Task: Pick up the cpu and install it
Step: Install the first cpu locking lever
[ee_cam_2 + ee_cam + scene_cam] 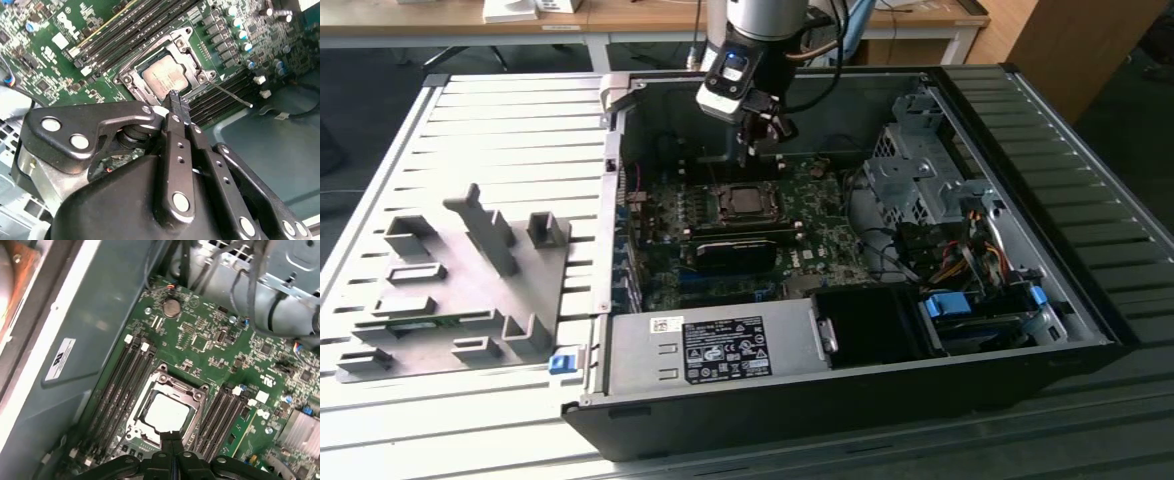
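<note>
The cpu (747, 201) is a silvery square chip lying flat inside the dark socket frame (720, 212) on the green motherboard of an open computer case. Both wrist views show it from close up, cpu (167, 78) and cpu (165, 413). My gripper (755, 138) hangs above the socket, toward the back of the case. Its two black fingers are pressed together, with nothing between them, in both wrist views: gripper (175, 98), gripper (171, 436). The fingertips sit just off the chip's edge and are not touching it. The socket's thin wire lever (231, 93) sticks out to one side.
Memory slots (126, 375) flank the socket. A metal drive cage (921, 165) and bundled cables (961, 260) fill the case on the exterior view's right. The power supply (707, 350) is at the front. A grey fixture with plastic blocks (454, 290) lies on the slatted table at the exterior view's left.
</note>
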Tool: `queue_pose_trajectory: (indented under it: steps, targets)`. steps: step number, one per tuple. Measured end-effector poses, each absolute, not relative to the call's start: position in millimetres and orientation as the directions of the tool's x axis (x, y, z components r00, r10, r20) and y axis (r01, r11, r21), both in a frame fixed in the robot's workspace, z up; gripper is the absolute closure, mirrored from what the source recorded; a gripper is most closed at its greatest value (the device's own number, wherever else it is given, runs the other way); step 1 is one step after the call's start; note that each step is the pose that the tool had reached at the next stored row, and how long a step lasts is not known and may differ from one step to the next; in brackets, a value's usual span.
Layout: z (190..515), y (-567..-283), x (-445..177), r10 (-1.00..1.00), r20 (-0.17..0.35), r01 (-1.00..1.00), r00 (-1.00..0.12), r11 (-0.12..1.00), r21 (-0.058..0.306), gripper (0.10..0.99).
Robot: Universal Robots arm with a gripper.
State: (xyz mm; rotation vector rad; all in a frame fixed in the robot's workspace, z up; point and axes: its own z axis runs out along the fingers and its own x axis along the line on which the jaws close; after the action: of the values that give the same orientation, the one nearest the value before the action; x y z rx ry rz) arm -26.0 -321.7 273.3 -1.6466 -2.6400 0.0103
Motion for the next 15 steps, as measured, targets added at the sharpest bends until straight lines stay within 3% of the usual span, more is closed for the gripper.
queue_pose_trajectory:
  steps: [15]
  targets:
    - [269.4,-322.3,-26.0,0.787,0.007,0.787,-0.617,0.617,-0.001,0.98]
